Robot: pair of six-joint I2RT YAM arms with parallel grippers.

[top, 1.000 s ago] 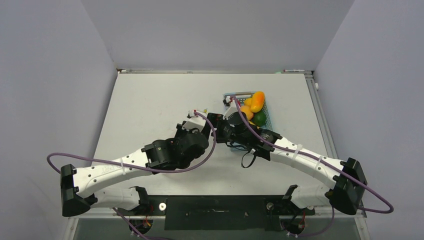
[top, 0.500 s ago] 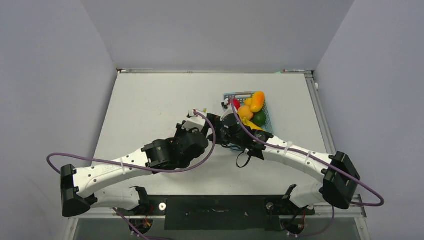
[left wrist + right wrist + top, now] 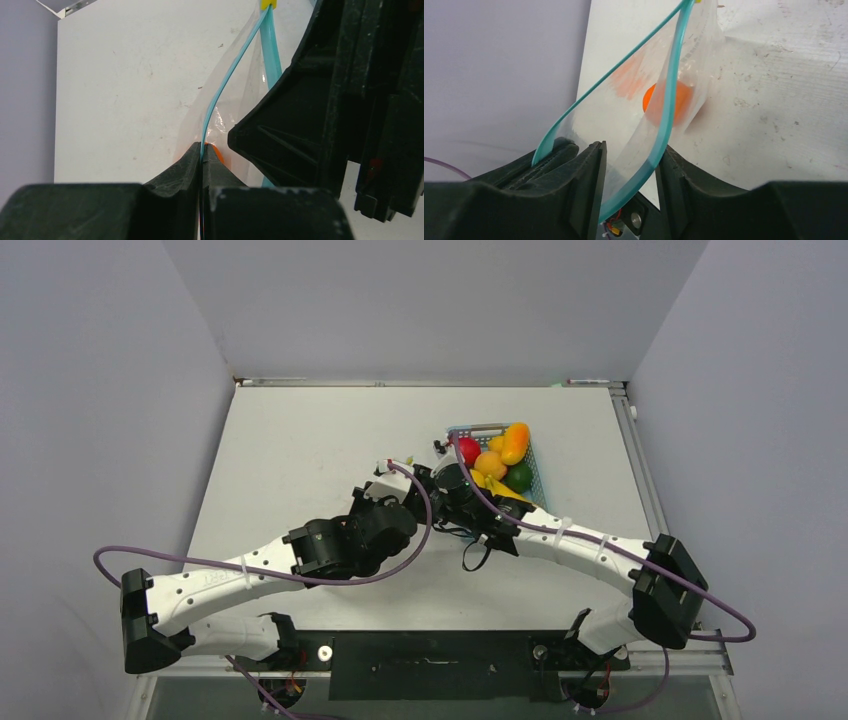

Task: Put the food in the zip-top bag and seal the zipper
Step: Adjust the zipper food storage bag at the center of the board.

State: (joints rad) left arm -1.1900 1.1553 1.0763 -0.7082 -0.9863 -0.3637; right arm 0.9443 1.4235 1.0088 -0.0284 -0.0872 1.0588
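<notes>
The white table (image 3: 300,440) bears, right of centre, a light-blue rectangular plastic basket (image 3: 476,427) filled with red, orange, yellow and dark-green plastic food (image 3: 500,455). Near the basket, a crinkly transparent zip-top bag (image 3: 634,100) is held up between the 2 arms, its mouth spread and 1 round orange piece (image 3: 666,102) inside. The left gripper (image 3: 202,150) is pressed closed on 1 lip of the narrow light-blue zipper (image 3: 227,80), while the right gripper (image 3: 629,155) has its fingers a narrow gap apart, with the other lip passing through that gap.
</notes>
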